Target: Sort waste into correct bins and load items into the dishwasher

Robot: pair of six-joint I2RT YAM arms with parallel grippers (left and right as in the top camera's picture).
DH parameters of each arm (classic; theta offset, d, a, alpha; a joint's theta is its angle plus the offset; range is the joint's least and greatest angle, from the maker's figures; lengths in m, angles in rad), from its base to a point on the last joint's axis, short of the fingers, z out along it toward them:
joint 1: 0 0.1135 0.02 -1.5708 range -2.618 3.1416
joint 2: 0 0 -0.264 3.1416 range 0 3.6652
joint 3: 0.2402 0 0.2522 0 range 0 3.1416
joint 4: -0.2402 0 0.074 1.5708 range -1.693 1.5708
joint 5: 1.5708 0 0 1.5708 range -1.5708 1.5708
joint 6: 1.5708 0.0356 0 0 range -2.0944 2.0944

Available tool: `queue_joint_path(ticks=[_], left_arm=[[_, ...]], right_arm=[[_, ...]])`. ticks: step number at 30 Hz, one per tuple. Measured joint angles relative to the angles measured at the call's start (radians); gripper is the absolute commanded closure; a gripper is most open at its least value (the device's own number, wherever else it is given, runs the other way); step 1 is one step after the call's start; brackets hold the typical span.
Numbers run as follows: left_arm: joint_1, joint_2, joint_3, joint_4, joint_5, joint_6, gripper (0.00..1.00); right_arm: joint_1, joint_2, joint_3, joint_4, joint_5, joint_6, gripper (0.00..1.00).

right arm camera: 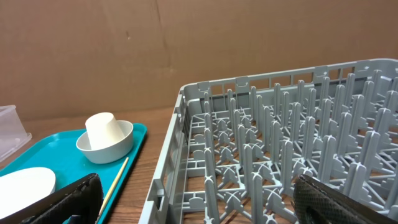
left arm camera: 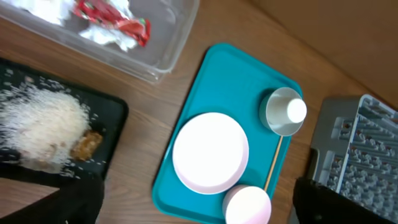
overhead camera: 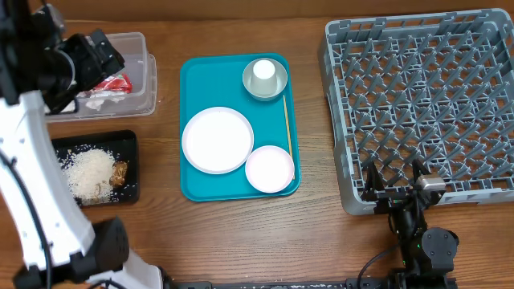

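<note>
A teal tray (overhead camera: 197, 76) holds a large white plate (overhead camera: 217, 140), a small white bowl (overhead camera: 270, 168), a grey bowl (overhead camera: 277, 87) with an upturned white cup (overhead camera: 263, 71) in it, and a wooden chopstick (overhead camera: 287, 124). My left gripper (overhead camera: 100, 52) is open and empty, high over the clear bin (overhead camera: 144, 76); its wrist view looks down on the tray (left arm camera: 205, 93) between its open fingers (left arm camera: 199, 199). My right gripper (overhead camera: 394, 183) is open and empty at the near left corner of the grey dish rack (overhead camera: 337, 104); its fingers (right arm camera: 205, 205) frame the rack (right arm camera: 186, 118).
The clear bin holds a red wrapper (overhead camera: 112, 84) and crumpled white tissue. A black tray (overhead camera: 128, 144) at the left holds rice (overhead camera: 87, 170) and a brown food scrap (overhead camera: 119, 173). A brown cardboard wall stands behind the table.
</note>
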Motion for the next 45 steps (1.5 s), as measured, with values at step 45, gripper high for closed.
queue_joint_path(ticks=[45], left_arm=[[0.037,-0.040,-0.037,0.000,-0.386,-0.080,0.00]], right_arm=[[-0.001,-0.002,0.000,0.567,-0.754,1.066,0.00]])
